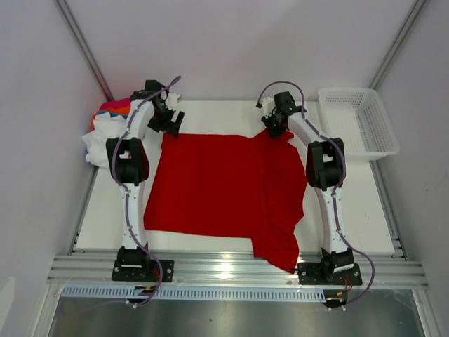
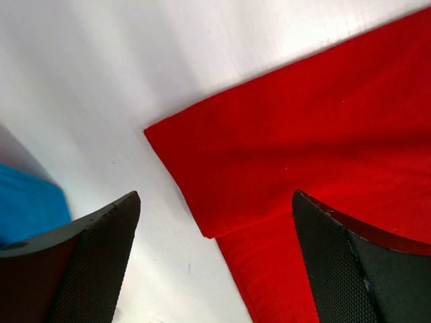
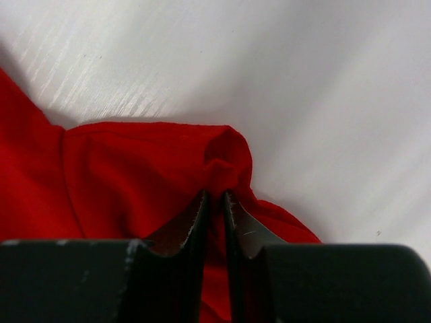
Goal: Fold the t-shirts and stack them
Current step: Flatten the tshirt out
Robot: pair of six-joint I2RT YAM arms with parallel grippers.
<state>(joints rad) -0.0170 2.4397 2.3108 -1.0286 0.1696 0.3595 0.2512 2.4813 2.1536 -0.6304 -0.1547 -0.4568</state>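
A large red t-shirt (image 1: 217, 186) lies spread over the white table, its lower right part hanging past the near edge. My right gripper (image 1: 275, 128) is at the shirt's far right corner, shut on a bunched fold of the red cloth (image 3: 225, 158). My left gripper (image 1: 170, 125) hovers open over the shirt's far left corner (image 2: 202, 148), with the cloth edge between its wide-set fingers (image 2: 101, 249). A heap of other t-shirts (image 1: 109, 123), white, orange, pink and blue, sits at the far left behind the left arm; a blue one (image 2: 27, 202) shows in the left wrist view.
A white mesh basket (image 1: 358, 119) stands at the table's far right. Grey walls close in the sides and back. A metal rail (image 1: 231, 270) with both arm bases runs along the near edge.
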